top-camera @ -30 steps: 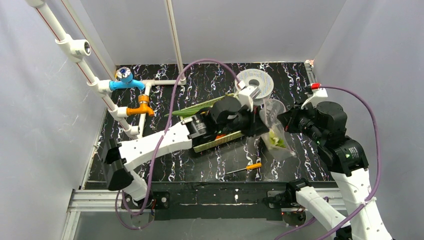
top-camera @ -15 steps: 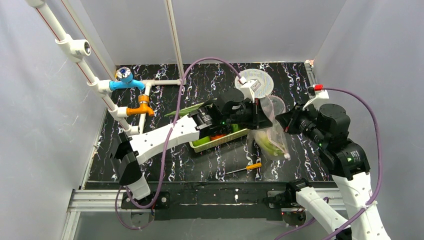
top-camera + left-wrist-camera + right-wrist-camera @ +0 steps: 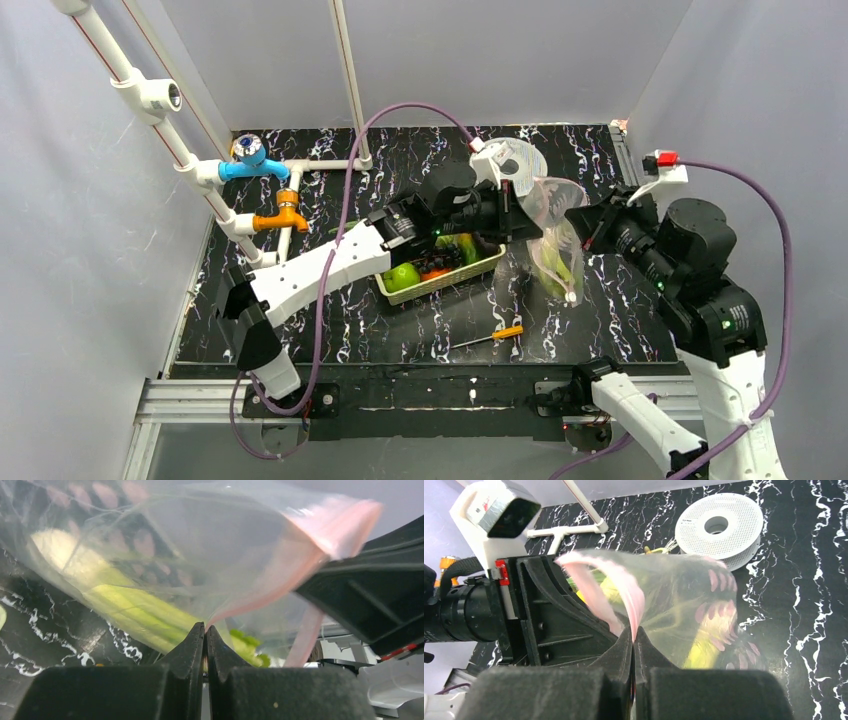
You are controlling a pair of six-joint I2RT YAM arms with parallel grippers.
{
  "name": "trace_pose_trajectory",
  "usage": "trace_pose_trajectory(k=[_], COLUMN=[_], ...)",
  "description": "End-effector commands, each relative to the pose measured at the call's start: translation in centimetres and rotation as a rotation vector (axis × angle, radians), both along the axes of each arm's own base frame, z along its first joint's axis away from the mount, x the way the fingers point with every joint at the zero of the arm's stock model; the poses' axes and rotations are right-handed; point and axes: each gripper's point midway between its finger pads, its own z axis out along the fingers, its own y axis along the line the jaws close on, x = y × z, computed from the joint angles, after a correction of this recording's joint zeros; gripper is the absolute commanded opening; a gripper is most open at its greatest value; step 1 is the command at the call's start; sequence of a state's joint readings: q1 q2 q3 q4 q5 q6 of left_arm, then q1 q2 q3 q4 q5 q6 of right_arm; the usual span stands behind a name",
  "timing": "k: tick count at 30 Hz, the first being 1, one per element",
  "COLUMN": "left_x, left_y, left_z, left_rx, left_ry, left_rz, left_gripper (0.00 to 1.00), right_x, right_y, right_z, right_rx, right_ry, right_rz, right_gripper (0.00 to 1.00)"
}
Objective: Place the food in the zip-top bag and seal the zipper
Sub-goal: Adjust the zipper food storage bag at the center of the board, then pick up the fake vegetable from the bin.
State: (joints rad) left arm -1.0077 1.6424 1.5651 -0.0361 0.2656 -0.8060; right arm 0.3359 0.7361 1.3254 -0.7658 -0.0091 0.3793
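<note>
The zip-top bag (image 3: 556, 238) hung clear of the table (image 3: 600, 150), over its right half and between the two arms, with the leek (image 3: 556, 278) lying slantwise inside it. The left tool (image 3: 205, 628) was pinched fully closed on the zipper (image 3: 320, 526) at one end of the mouth. The right tool (image 3: 634, 633) was closed tight on the same pink strip at the other end, so each held a corner of the opening. The step in hand looked like lifting and spreading the mouth so the leek could settle to the bottom. Doing this well probably meant holding both pinch points level and drawing them apart gently, taut enough to stop the film folding over, but not so hard that the thin strip slipped out of the pads. The green apple (image 3: 402, 276) and other food lay in the basket (image 3: 440, 286) at the middle of the table, just beside the bag's left side. Room was tight, as the wrists nearly met. The spool (image 3: 524, 160) sat close behind toward the far edge, and the wall rose along the right edge. The freest room lay toward the near edge, where only a screwdriver (image 3: 490, 336) lay.
</note>
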Motion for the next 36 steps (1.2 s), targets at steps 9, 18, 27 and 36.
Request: trace_pose_trajectory(k=[9, 18, 27, 36], left_x=[-0.4, -2.9, -1.8, 0.8], left_y=[2.0, 7.5, 17.4, 21.7], left_z=[-6.7, -2.5, -3.0, -7.8], left_rx=[0.131, 0.112, 0.328, 0.587], left_ry=[0.100, -0.059, -0.321, -0.385], left_rz=[-0.004, 0.003, 0.222, 0.365], left_gripper=[0.18, 0.58, 0.73, 0.75], right_x=[0.5, 0.6, 0.9, 0.9], right_y=[0.5, 1.1, -0.6, -1.2], right_z=[-6.0, -5.6, -4.3, -4.1], right_rx=[-0.046, -0.020, -0.033, -0.056], right_ry=[0.074, 0.060, 0.018, 0.002], right_rz=[0.029, 0.048, -0.041, -0.066], right_gripper=[0.01, 0.01, 0.01, 0.01])
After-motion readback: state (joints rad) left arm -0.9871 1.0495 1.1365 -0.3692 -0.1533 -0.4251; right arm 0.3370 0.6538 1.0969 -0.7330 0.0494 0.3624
